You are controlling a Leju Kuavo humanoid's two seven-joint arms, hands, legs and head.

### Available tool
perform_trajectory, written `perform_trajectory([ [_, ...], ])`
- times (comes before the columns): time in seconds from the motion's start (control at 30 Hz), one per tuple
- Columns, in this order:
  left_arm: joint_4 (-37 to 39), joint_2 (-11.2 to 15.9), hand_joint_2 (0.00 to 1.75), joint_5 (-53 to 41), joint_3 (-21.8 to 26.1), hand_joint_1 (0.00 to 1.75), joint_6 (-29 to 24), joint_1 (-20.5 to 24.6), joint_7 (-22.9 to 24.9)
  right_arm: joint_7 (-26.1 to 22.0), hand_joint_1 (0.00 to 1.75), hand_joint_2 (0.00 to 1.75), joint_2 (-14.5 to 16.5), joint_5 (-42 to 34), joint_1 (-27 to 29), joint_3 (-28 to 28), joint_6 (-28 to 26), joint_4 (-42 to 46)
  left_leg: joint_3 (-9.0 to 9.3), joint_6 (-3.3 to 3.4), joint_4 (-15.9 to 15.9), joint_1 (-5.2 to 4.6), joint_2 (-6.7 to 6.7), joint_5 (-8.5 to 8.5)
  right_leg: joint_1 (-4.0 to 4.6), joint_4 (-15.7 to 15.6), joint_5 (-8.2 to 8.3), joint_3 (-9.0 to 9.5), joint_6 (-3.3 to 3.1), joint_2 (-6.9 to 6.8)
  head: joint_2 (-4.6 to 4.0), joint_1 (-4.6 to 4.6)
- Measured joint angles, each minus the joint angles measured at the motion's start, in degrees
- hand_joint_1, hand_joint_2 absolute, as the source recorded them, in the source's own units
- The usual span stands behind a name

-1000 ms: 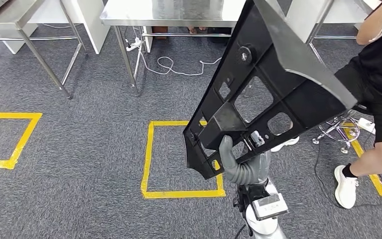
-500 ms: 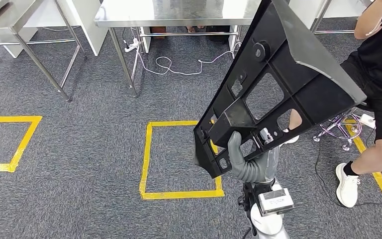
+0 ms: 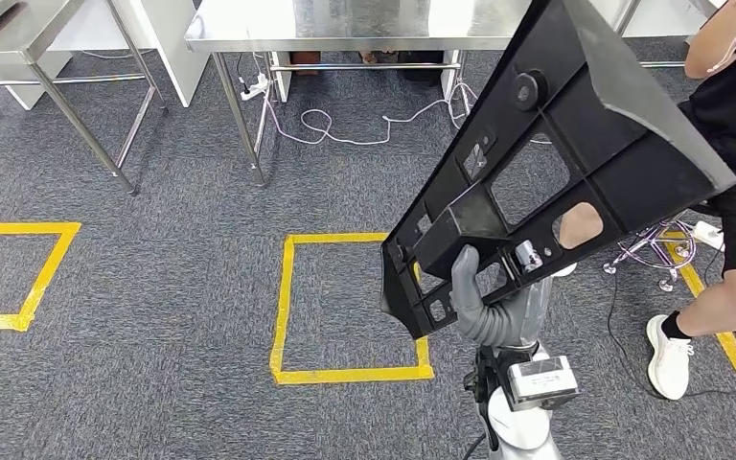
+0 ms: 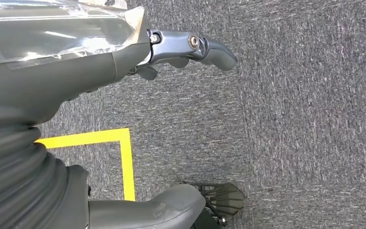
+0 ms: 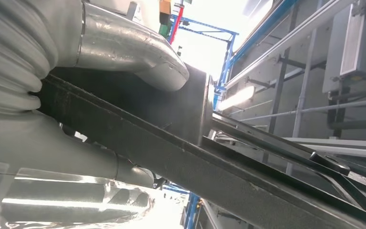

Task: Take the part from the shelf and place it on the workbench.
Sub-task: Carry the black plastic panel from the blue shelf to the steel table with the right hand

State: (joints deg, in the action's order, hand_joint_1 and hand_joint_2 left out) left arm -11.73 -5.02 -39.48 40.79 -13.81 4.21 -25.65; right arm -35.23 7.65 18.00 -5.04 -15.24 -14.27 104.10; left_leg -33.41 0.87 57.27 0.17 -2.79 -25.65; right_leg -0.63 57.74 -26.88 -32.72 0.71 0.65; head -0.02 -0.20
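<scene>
part (image 3: 575,125): black ribbed plastic panel, cut-outs, long axis tilted up-right
right hand (image 3: 489,311): my fingers clamped on lower end
left hand (image 4: 190,47): fingers apart, holding nothing

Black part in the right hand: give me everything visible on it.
The black part is a large flat panel, apparently matte moulded plastic, with raised ribs, several rectangular cut-outs, a round boss and a flared far edge. It is carried tilted, clear of the carpet, its wide end up and away from the robot. The right hand grips its lower narrow end, thumb over a rib.
</scene>
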Motion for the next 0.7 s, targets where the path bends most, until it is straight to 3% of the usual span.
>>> perform_trajectory([
  [0.7, -0.03, -0.01, 1.75, 0.08, 0.01, 0.0, -0.15, 0.22, -0.04, 0.24, 1.75, 1.75, 0.87, 0.39, 0.06, 1.67, -0.21, 0.25, 0.0, 0.01, 0.02, -0.05, 0.0, 0.0, -0.11, 0.0, 0.0, 0.01, 0.01, 0.0, 0.0, -0.01],
])
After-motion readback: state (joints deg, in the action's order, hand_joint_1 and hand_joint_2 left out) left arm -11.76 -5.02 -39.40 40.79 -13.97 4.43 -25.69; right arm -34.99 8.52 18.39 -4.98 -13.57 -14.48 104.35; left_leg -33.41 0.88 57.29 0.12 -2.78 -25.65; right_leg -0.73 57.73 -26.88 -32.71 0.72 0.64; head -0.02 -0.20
